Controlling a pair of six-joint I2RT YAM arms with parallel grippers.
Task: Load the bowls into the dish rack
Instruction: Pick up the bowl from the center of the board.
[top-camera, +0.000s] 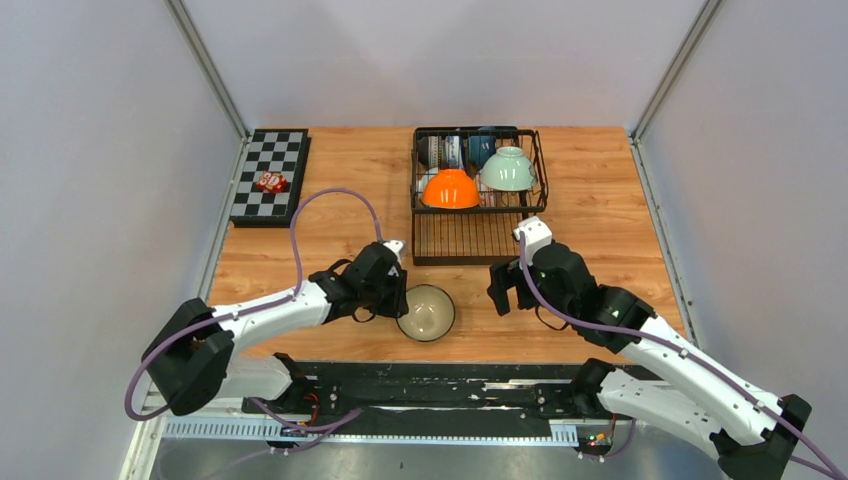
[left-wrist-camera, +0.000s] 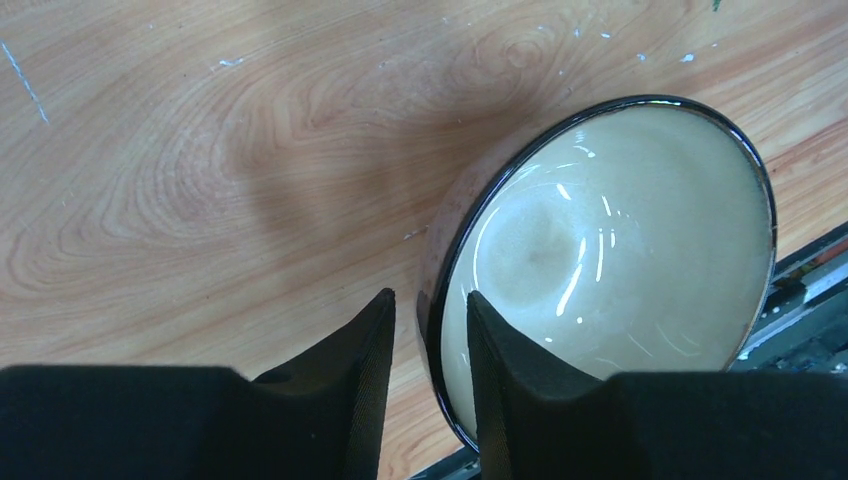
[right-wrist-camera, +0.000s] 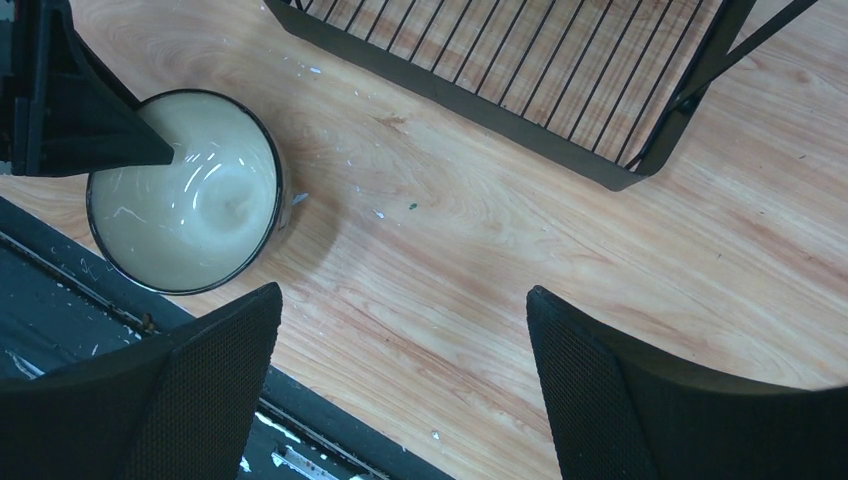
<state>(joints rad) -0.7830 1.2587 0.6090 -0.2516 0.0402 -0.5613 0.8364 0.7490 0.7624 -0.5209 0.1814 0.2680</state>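
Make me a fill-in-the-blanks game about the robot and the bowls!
The left pincer straddles the ___ of the cream bowl.
The orange bowl and green bowl lie upside ___ in the rack.
The right pincer has its jaws wide ___.
Missing words: rim, down, open.

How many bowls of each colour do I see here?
Orange bowl: 1
Pale green bowl: 1
Cream bowl: 1
Blue bowl: at least 1, partly hidden at the back of the rack
Total: at least 4
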